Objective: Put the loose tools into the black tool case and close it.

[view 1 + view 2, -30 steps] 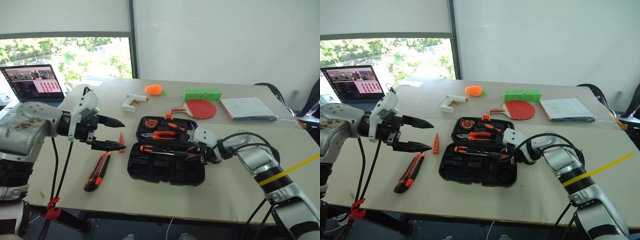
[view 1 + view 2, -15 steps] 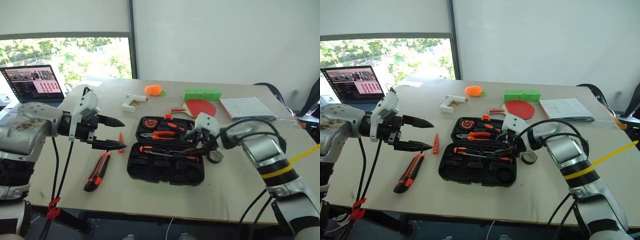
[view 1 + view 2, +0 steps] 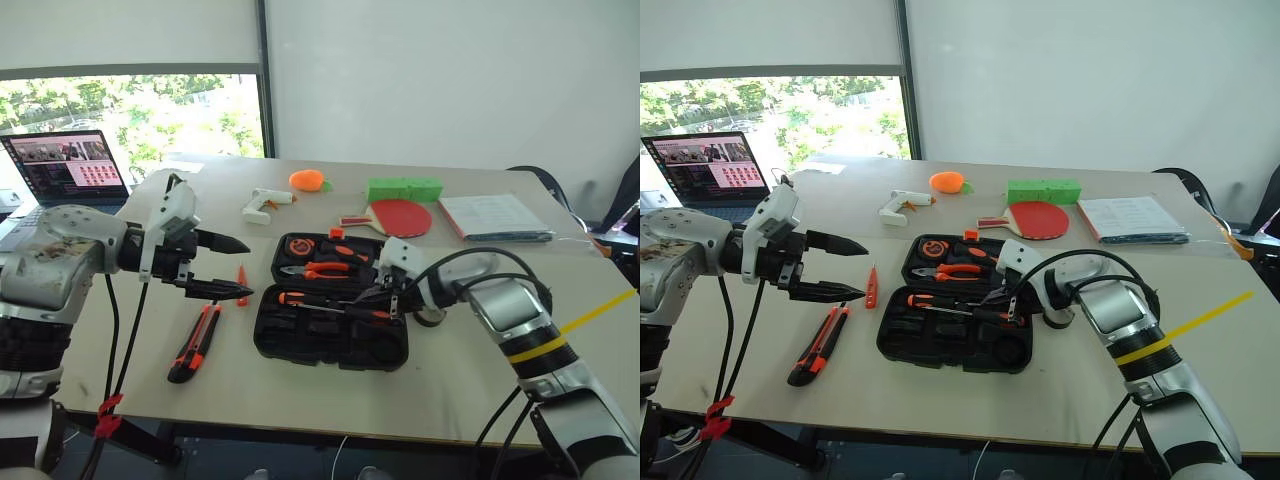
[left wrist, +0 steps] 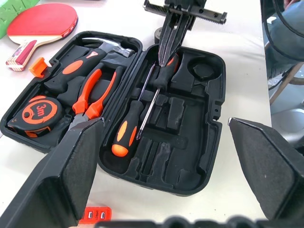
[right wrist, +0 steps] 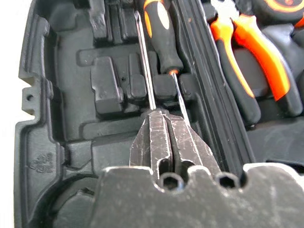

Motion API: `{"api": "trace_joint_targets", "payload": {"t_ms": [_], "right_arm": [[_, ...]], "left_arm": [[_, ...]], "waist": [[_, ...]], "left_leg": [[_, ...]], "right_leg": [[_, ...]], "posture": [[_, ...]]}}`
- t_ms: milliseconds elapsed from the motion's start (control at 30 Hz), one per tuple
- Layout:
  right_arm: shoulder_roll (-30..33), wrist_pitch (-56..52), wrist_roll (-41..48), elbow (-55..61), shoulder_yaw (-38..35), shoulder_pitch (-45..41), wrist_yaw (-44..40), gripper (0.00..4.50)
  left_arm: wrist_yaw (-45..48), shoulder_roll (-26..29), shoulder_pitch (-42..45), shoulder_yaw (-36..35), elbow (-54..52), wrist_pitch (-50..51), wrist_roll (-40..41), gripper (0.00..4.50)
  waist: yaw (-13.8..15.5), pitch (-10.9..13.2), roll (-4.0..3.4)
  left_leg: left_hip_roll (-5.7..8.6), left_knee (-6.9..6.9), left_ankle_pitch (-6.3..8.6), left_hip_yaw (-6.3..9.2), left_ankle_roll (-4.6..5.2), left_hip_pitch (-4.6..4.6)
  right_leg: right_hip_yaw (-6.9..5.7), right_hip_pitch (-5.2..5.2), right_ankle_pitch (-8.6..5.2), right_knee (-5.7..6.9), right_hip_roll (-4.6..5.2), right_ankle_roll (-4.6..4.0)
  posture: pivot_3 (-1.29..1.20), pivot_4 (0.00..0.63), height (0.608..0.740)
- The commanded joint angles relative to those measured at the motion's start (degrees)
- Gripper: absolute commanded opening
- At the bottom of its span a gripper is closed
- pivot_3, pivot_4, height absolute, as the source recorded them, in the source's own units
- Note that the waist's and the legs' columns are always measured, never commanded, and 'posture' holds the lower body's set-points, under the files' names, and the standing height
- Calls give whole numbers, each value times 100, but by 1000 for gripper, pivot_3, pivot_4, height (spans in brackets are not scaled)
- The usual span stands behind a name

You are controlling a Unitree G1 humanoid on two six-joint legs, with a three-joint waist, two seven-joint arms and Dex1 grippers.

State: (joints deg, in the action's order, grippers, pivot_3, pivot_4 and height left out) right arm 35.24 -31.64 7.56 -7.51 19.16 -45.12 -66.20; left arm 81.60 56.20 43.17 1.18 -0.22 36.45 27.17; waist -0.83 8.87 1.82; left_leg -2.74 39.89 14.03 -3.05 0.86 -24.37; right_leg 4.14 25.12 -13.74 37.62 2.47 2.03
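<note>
On the beige table the black tool case lay open. The right gripper, fingers pressed together and empty, hung over two screwdrivers inside it. The left gripper stood wide, above the utility knife.

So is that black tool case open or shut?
Open. The black tool case lies flat with its lid folded back, showing pliers and screwdrivers in their slots.

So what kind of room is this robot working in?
Probably an office or lab workspace: a large pale table by a window, with an open laptop and a stack of papers on it.
</note>
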Motion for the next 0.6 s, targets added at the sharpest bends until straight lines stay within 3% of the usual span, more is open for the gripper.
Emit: {"api": "trace_joint_targets", "payload": {"t_ms": [33,600], "right_arm": [[-69,201,-108,-103,3,-16,41,14],[-448,563,-783,-644,479,247,164,14]], "left_arm": [[-1,32,183,-46,-102,-63,8,4500],[-15,14,161,-44,-113,-69,10,4500]], "waist": [[0,0,0],[-65,-1,1]], "left_leg": [[0,0,0,0,0,0],[-1,0,-3,0,-5,34]], "right_leg": [[0,0,0,0,0,0],[2,-23,-3,16,-3,-5]], "posture": [[0,150,736],[0,150,736]]}}
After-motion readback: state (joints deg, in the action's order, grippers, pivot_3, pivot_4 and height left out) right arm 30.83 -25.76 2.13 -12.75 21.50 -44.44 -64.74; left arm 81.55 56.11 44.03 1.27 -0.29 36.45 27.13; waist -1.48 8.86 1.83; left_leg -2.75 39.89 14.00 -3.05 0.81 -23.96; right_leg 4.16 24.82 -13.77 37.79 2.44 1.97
